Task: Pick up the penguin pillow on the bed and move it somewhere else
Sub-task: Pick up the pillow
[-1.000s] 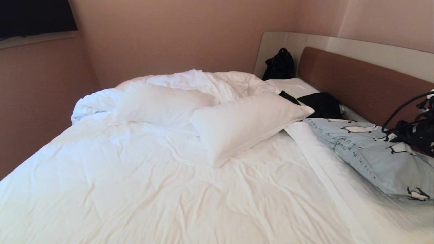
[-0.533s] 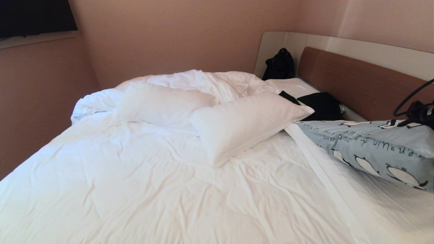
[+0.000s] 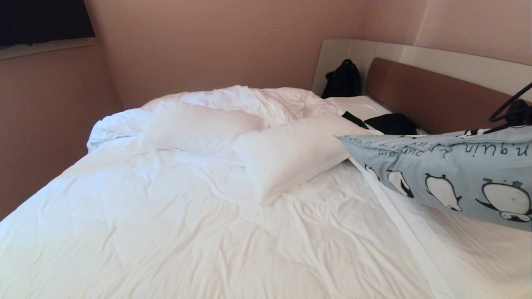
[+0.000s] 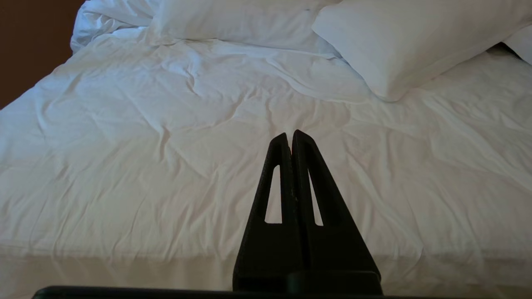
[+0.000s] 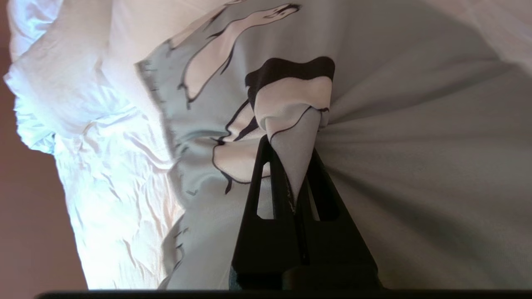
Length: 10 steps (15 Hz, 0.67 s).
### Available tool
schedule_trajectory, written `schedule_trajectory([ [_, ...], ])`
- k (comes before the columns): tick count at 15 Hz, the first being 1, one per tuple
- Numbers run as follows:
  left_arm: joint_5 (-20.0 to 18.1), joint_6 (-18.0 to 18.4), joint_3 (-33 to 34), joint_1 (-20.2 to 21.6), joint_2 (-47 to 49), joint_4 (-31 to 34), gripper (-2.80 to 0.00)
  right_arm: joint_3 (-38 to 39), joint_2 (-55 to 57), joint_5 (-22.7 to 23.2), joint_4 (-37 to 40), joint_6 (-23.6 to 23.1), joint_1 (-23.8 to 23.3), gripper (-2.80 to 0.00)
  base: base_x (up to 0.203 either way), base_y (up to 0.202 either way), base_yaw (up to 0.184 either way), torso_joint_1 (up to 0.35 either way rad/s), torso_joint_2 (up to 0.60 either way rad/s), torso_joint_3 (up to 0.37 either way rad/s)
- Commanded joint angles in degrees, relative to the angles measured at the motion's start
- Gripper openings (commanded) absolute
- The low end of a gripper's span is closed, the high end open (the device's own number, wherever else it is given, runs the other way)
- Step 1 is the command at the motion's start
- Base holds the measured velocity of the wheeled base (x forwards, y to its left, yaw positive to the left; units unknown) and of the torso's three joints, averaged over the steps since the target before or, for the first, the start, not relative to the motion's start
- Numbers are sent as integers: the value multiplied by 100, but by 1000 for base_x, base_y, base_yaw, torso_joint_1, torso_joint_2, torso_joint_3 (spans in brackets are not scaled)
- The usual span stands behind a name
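The pale blue penguin pillow (image 3: 449, 174) hangs in the air at the right of the head view, above the bed (image 3: 166, 232), its near end reaching toward a white pillow. My right gripper (image 5: 291, 145) is shut on a bunched fold of the penguin pillow (image 5: 415, 137); in the head view only its cables show behind the pillow's top edge. My left gripper (image 4: 291, 135) is shut on nothing, held level over the white duvet (image 4: 145, 166) near the bed's front edge. It does not show in the head view.
Two plain white pillows (image 3: 295, 151) (image 3: 195, 126) lie mid-bed before a bunched duvet. Black clothing (image 3: 392, 123) lies by the brown headboard (image 3: 432, 97); a black bag (image 3: 343, 79) sits in the corner. Pink walls close the far side and left.
The penguin pillow lay flat on the bed's right side a second ago. My right gripper has lifted it off the sheet and turned its printed face toward the camera.
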Motion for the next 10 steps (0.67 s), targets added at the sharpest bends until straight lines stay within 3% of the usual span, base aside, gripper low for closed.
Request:
schedule_trajectory([
  [1,4,4,0,1,-2,-2,-280,68,-246,101,31,-7,38,-280,0,0,0,0,0,0],
  [10,4,42,0,1,-2,-2,-280,214,-515,135,-13,-51,121,-280,0,0,0,0,0,0],
])
